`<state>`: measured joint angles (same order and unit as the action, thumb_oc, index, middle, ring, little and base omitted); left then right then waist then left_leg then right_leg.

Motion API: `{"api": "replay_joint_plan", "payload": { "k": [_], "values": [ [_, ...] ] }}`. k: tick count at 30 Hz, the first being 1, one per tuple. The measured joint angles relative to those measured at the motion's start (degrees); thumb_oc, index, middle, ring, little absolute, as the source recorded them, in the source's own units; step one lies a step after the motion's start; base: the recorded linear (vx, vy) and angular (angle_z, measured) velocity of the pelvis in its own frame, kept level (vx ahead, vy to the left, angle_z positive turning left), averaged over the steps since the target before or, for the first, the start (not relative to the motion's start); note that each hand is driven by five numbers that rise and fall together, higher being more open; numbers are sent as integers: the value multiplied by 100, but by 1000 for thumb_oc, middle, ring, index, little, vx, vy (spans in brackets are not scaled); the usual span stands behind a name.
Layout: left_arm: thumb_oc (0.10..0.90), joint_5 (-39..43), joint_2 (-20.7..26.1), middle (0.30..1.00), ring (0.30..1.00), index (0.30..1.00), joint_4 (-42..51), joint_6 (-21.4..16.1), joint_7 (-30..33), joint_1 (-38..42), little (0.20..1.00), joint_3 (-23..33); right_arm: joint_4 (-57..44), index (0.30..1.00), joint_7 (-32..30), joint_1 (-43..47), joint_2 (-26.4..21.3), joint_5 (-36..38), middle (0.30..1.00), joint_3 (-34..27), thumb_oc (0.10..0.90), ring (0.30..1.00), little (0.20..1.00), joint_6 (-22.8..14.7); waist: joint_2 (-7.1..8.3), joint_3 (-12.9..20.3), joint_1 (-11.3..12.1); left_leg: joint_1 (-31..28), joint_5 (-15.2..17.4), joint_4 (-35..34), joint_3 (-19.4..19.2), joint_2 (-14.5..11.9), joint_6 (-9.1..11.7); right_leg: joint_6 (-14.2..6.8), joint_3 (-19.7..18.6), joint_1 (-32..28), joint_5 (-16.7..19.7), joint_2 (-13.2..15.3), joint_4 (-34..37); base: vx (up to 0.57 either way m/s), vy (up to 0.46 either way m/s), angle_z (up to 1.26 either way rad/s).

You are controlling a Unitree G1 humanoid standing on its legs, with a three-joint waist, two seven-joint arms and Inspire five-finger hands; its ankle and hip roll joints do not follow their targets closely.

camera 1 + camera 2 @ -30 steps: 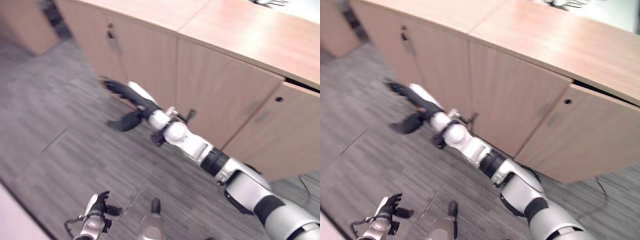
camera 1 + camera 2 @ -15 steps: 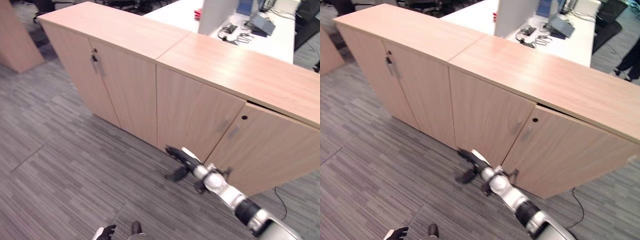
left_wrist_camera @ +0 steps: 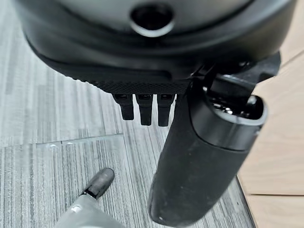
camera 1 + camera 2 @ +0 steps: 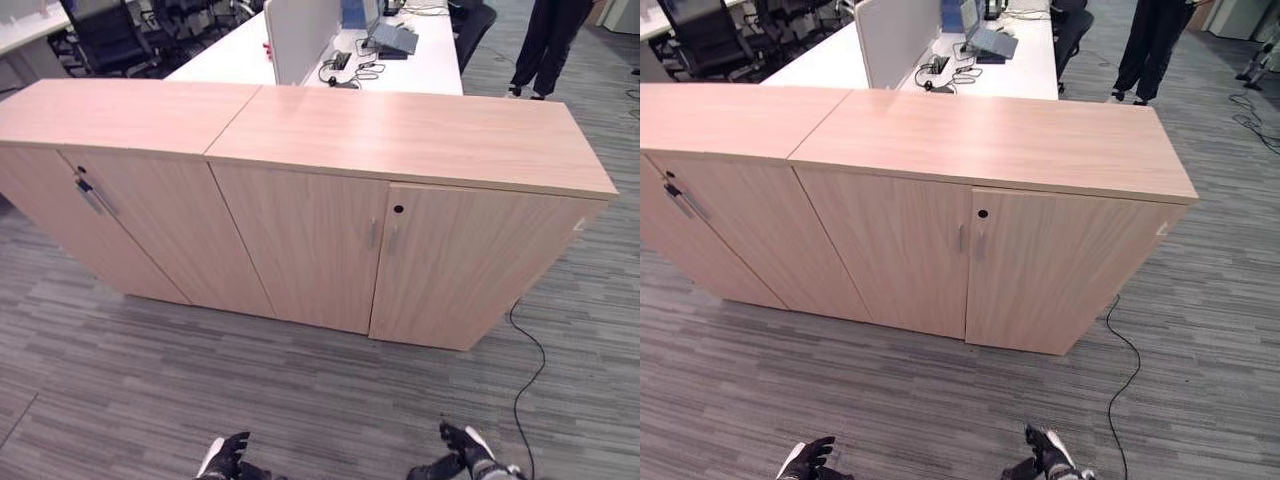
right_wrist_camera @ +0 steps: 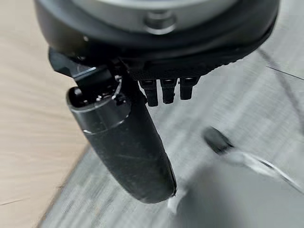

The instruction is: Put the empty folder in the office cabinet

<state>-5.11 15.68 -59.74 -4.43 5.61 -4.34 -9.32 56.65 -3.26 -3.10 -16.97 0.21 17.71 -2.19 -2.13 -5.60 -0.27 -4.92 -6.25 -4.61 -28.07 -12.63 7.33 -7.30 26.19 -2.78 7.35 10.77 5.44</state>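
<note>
The light wood office cabinet (image 4: 300, 250) stands across the middle of the eye views with all its doors shut. Its right pair of doors meets at two slim handles (image 4: 380, 237) under a keyhole (image 4: 398, 209). My left hand (image 4: 228, 458) and right hand (image 4: 458, 458) hang low over the grey carpet, well short of the cabinet. In the left wrist view the left hand's fingers (image 3: 145, 108) are straight and hold nothing. The right hand's fingers (image 5: 166, 90) in the right wrist view look the same, with the thumb (image 5: 123, 147) free.
Another cabinet unit with a handle (image 4: 90, 195) joins on the left. Behind the cabinet stands a white desk (image 4: 300, 60) with a divider, a laptop and cables, and office chairs (image 4: 110, 35) stand beyond it. A person's legs (image 4: 545, 40) stand at the far right.
The camera has swung up and back. My right arm, stretched out low by the cabinet doors, has drawn back. The right door, ajar before, now sits flush.
</note>
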Motion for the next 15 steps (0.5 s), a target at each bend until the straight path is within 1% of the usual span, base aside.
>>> {"api": "replay_joint_plan", "payload": {
  "k": [4,7,11,15],
  "values": [
    [800,405,-66,900,900,900,124,-16,-152,-70,900,-14,253,900,-55,44,54,0,900,-222,800,900,900,-22,-49,31,-43,-7,-1,1,-8,5,-2,-40,-15,-1,30,-12,-1,3,0,-1],
    [800,704,-79,900,900,900,126,-34,-281,-106,900,-10,281,900,-91,85,76,3,900,-283,800,900,900,-15,-51,32,-106,-17,-1,1,-15,13,-2,-1,-21,-4,61,-8,-1,0,0,0],
    [800,931,-80,900,900,900,122,-59,-493,-82,900,-16,449,900,-99,101,96,178,900,-333,800,900,900,-40,-52,33,-124,-36,0,2,-19,21,-3,-2,-33,-23,88,-7,-41,0,0,0],
    [800,937,-81,900,900,900,-52,-70,-591,8,900,-19,503,900,-98,99,96,330,900,-466,800,900,900,-39,-50,33,-132,-43,10,1,-26,42,-18,-11,-45,-24,93,10,-41,0,0,0]
  ]
}}
